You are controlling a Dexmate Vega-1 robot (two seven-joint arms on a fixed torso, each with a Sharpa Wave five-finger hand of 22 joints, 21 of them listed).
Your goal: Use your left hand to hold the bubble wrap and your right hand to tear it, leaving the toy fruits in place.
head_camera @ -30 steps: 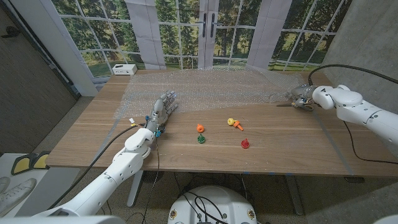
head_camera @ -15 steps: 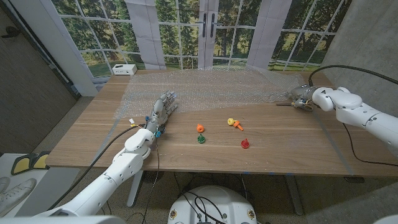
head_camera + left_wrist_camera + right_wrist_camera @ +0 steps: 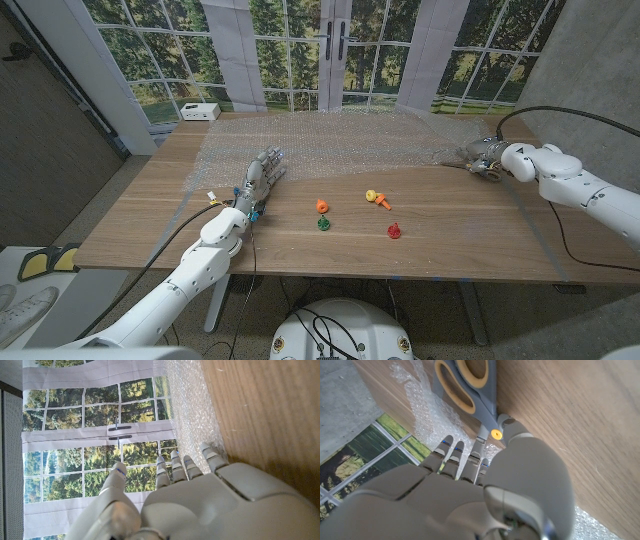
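Note:
A clear bubble wrap sheet (image 3: 340,145) lies spread across the far half of the table. My left hand (image 3: 262,172) reaches out with straight fingers over the sheet's near left edge (image 3: 195,405) and holds nothing. My right hand (image 3: 487,155) is at the sheet's crumpled right end, its fingers (image 3: 452,455) stretched towards the wrap (image 3: 420,405). The thumb is beside the pivot of grey scissors with yellow-lined handles (image 3: 470,390). The hand has the scissors in its grip. Toy fruits sit on bare wood nearer me: orange (image 3: 321,206), green (image 3: 323,223), yellow (image 3: 375,197) and red (image 3: 394,231).
A small white box (image 3: 200,111) stands at the table's far left corner. Windows and a door lie behind the table (image 3: 150,215). Cables trail from both arms.
My right hand has shifted slightly away from me with the scissors at the wrap's right end. The left hand and the fruits have not moved.

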